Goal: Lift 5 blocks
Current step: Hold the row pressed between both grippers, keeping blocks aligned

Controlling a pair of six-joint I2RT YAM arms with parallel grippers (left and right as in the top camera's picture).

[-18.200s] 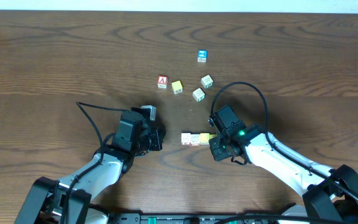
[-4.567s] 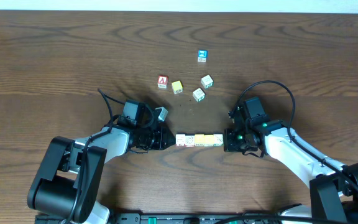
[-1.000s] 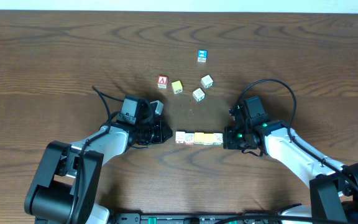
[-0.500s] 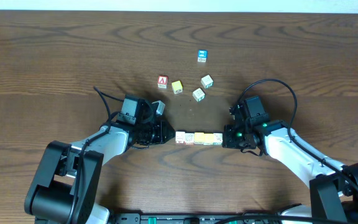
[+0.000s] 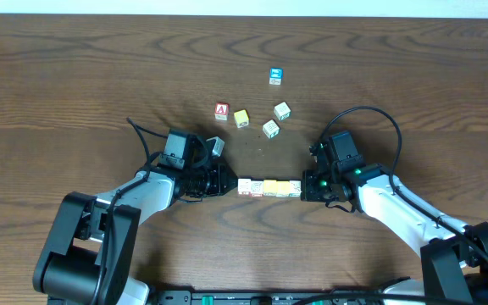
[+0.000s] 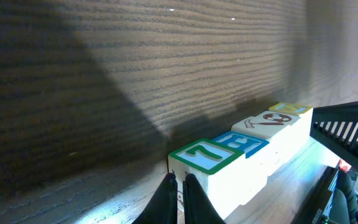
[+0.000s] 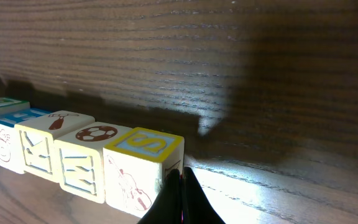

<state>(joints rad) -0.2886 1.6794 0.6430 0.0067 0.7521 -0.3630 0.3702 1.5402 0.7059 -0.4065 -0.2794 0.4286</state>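
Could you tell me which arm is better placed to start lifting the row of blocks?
Right, narrowly. The right fingers, shut, reach mid-height on the yellow end block of the row; the left fingers, shut, seem to touch their end only low down. The lift likely needs both squeezing.

Five small wooden blocks form one straight, tight row, face to face, over the bench. Their far sides show a green 7, blue, tie, ball and yellow S.

blue cube, red "A" cube, wooden table
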